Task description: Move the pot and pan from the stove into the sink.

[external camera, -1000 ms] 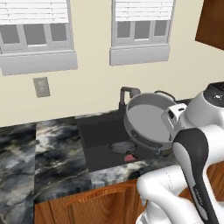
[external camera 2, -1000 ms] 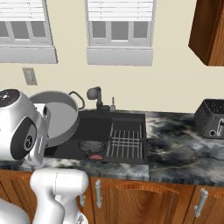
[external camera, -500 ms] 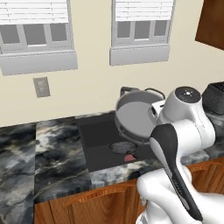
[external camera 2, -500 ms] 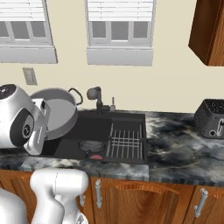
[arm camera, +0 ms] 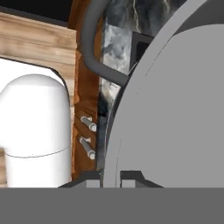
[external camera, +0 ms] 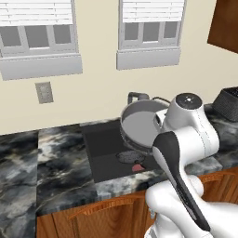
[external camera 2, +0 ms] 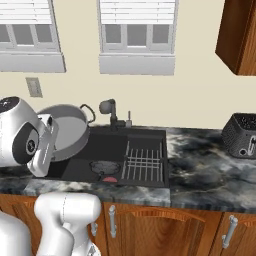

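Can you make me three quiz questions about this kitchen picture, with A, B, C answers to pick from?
1. Where is the pot?
A. Flat on the counter
B. Tilted up over the sink's left side
C. On the windowsill

2. How many windows are on the wall?
A. Two
B. Four
C. One

3. What is the pincer doing?
A. Wide open, holding nothing
B. Shut on the faucet
C. Shut on the pot's rim

Answers:
1. B, since both base views show the pot tipped on edge above the basin.
2. A, since two windows sit side by side above the counter.
3. C, since the hand view shows the fingertips pinching the grey rim.
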Controlling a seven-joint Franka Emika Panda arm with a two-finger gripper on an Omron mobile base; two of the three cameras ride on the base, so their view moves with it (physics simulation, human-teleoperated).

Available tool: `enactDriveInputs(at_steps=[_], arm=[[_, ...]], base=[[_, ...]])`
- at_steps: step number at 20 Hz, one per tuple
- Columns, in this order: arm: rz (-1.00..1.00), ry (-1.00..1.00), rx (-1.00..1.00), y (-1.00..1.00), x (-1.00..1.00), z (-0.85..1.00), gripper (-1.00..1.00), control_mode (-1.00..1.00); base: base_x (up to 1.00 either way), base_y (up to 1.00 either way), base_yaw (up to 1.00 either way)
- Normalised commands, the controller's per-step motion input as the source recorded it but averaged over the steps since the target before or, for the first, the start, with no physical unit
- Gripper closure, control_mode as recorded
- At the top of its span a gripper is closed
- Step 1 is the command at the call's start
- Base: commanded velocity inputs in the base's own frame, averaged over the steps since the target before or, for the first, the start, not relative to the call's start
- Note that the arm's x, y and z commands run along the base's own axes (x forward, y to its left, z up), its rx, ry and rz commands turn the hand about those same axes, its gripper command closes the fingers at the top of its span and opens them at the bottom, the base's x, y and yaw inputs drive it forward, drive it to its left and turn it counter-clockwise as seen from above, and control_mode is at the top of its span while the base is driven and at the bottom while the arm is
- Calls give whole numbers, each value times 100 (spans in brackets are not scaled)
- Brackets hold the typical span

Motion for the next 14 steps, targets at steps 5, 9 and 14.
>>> enactDriveInputs(at_steps=[5, 9, 14], arm=[[0, 7, -5, 0, 0, -33, 100, -100], [0, 15, -4, 3, 1, -23, 100, -100], [0, 18, -3, 1, 0, -23, 100, -100]], base=[[0, 0, 0], [0, 0, 0], [0, 0, 0]])
